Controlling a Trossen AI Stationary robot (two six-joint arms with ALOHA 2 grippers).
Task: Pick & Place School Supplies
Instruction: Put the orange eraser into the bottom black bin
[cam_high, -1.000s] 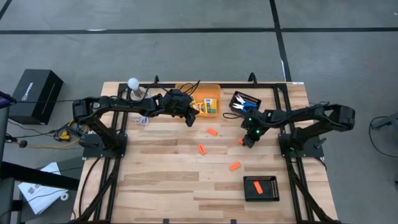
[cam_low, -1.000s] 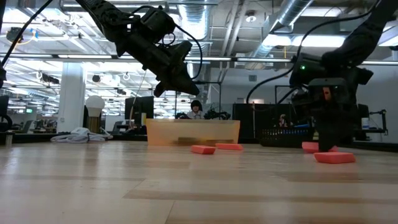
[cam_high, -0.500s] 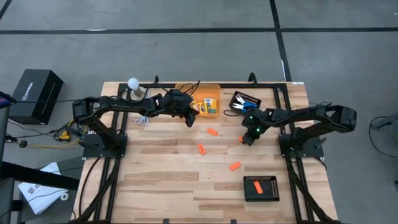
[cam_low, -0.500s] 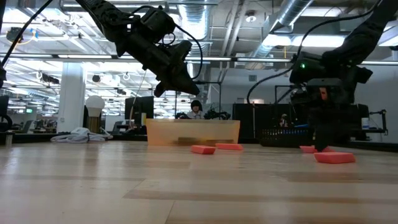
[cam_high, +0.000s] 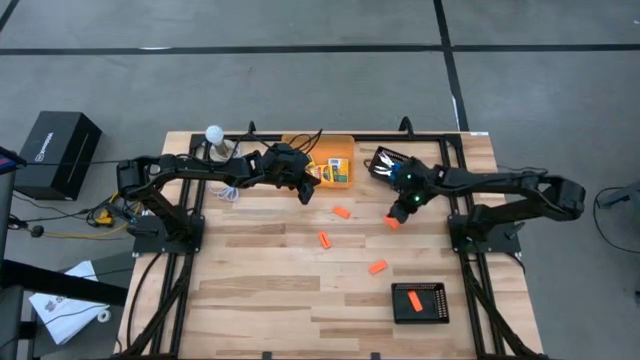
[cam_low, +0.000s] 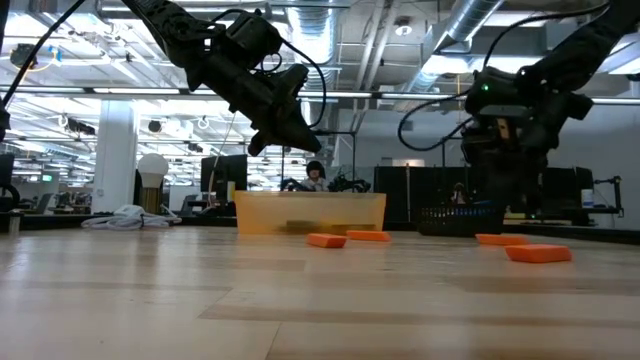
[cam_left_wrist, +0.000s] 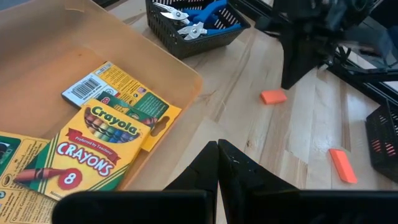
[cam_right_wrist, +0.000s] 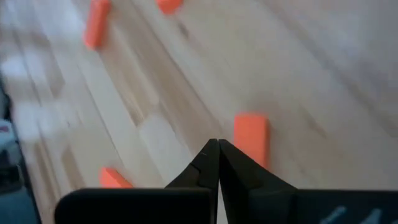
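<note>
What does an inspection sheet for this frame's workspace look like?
Surface: wooden table.
Job's things: crayon boxes in the orange bin; scissors in the far tray; four orange pieces loose on the wood, one in the near tray.
Clutter: white bulb.
Grippers: left gripper shut, empty, beside the bin; right gripper shut, empty, over a loose piece.
Cables: bundle under the left arm.
Surroundings: black box on the floor.

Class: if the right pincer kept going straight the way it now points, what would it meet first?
Most likely the orange piece lying just ahead of the shut right pincer, then the wooden table; depth is uncertain.
</note>
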